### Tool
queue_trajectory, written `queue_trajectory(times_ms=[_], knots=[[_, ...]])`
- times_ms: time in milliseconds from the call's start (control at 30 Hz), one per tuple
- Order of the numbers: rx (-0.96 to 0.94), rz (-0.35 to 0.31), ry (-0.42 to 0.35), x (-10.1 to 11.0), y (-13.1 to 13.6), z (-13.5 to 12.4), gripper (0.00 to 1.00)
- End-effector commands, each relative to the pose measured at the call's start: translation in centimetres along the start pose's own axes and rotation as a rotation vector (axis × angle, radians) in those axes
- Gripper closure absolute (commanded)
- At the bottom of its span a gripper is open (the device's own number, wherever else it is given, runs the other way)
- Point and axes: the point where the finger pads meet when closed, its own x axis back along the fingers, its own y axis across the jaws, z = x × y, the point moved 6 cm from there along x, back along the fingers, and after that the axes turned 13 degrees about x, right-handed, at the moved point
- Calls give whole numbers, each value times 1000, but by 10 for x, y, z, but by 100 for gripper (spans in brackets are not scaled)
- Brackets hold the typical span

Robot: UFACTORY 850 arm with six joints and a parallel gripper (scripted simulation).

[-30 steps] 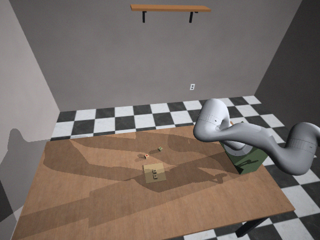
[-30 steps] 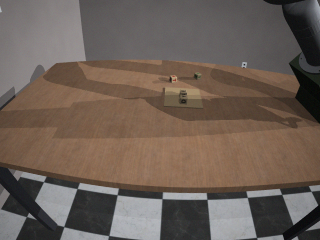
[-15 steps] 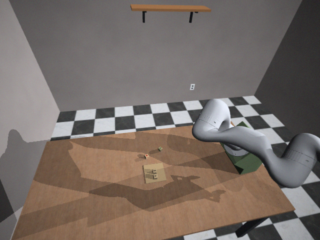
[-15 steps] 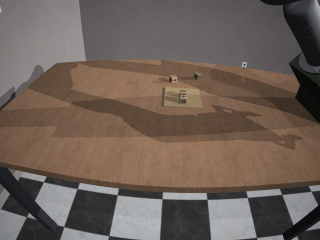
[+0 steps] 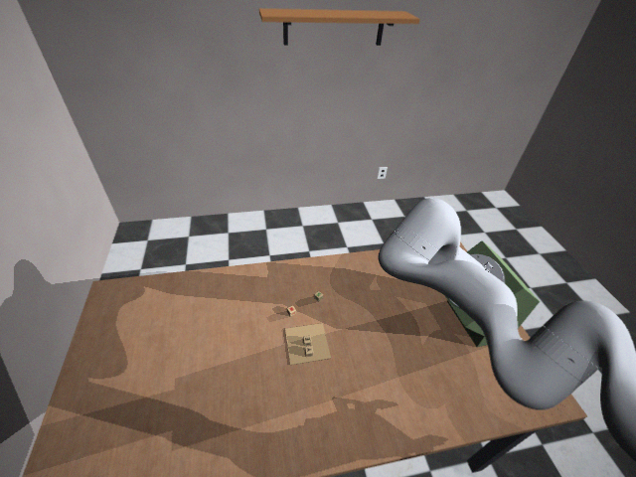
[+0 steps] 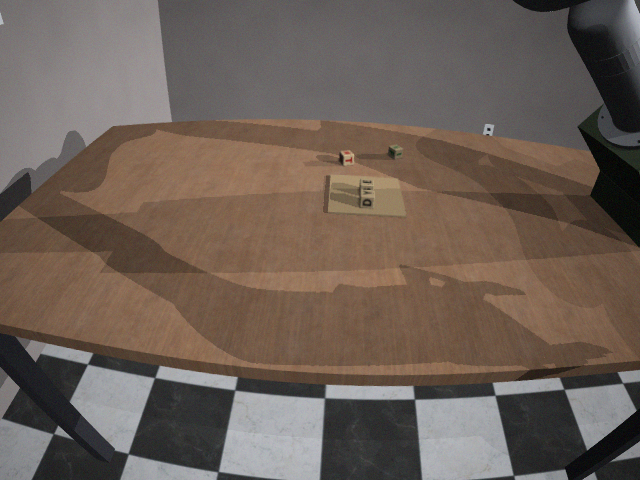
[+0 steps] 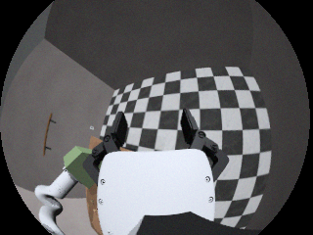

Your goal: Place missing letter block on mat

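Observation:
A tan mat (image 5: 321,354) (image 6: 390,204) lies near the middle of the table. Two pale blocks stand on it in a row, one (image 5: 308,339) (image 6: 365,184) farther from the camera and one (image 5: 308,351) (image 6: 366,201) nearer; their dark letters are too small to read surely. A cream block with a red letter (image 5: 291,310) (image 6: 346,157) and a green block (image 5: 318,295) (image 6: 395,151) lie on the table off the mat, behind it. My gripper (image 7: 153,117) is open and empty, held high and pointing at the chequered floor, far from the blocks. It is out of the top and exterior views.
The grey arm (image 5: 462,277) (image 6: 610,62) rises from a green pedestal (image 5: 524,300) (image 6: 610,170) at the table's right edge. The wooden table (image 5: 154,359) (image 6: 206,258) carries broad shadows. A shelf (image 5: 339,15) hangs on the back wall.

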Motion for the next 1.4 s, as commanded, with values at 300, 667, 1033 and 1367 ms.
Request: queue_trajectory(times_ms=[300,667,1033,1367], knots=[[70,-106,30,145,22,-93,0],[122,-194,27,260,8,-191,0],[166,-272,3,356,-36,-286,0],[199,-334,-34,429,-98,-368,0]])
